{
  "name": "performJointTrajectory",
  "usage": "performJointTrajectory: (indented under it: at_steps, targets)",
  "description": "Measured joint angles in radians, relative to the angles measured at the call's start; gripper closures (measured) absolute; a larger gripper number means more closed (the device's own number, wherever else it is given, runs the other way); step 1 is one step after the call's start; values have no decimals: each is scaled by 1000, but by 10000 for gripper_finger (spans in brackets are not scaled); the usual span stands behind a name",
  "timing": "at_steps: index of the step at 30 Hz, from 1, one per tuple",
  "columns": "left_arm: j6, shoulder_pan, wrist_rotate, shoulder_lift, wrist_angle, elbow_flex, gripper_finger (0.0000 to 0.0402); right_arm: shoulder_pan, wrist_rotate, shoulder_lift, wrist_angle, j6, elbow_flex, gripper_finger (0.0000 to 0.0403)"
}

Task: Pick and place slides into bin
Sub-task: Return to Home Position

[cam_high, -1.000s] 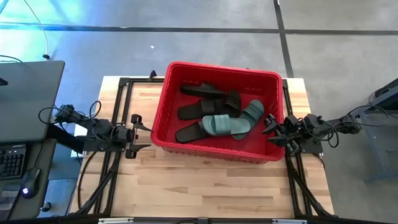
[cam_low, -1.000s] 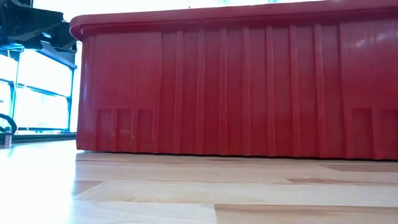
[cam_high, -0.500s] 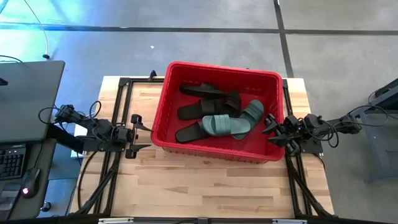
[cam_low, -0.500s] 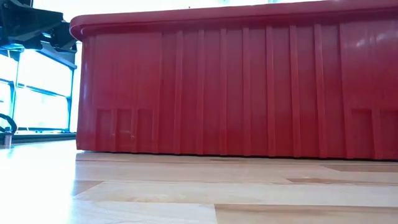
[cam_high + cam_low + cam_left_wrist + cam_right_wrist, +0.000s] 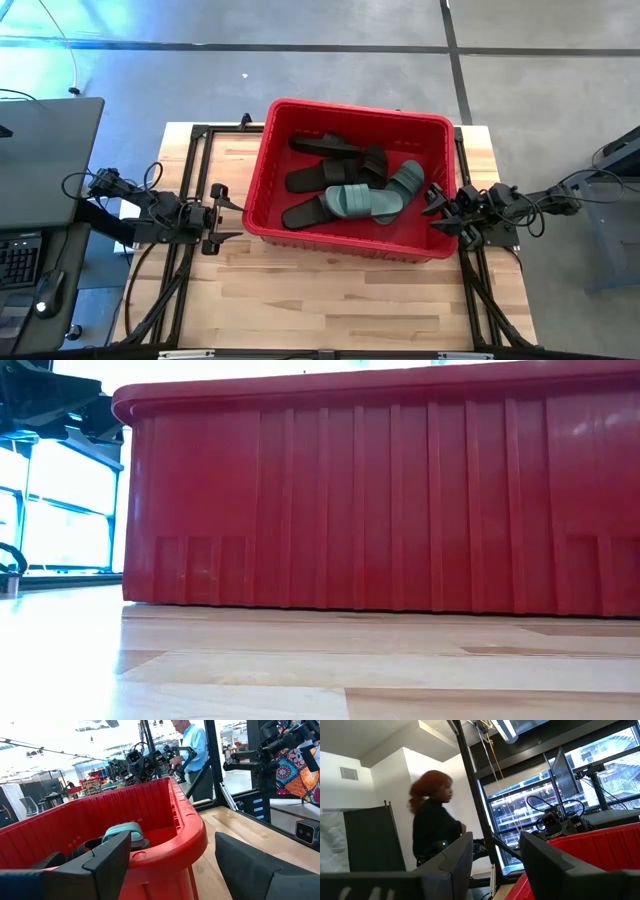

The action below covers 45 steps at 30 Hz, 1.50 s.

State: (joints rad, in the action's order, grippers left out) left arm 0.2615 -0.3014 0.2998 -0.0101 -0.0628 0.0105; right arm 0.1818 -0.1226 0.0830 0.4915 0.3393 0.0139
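The red bin (image 5: 262,165) stands on the wooden table, and its ribbed near wall fills the low view (image 5: 380,500). Inside it lie several black slides (image 5: 320,177) and two sage-green slides (image 5: 362,201), piled on one another on the bin's floor. One green slide also shows in the left wrist view (image 5: 122,831). My left gripper (image 5: 222,214) is open and empty just outside the bin's left wall (image 5: 172,840). My right gripper (image 5: 436,208) is open and empty by the bin's right wall (image 5: 496,840).
Black frame rails (image 5: 190,250) run along both sides of the table. Bare wood (image 5: 330,300) lies between the bin and the near edge. A person in a blue shirt (image 5: 192,745) and a person in black (image 5: 432,830) stand in the room beyond the table.
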Motion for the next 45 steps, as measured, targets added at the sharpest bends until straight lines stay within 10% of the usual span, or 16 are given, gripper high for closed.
performJointTrajectory:
  at_steps: [45]
  targets:
    - [-1,0,0,0,1,-1,131,0,0,0,-1,0,0,240]
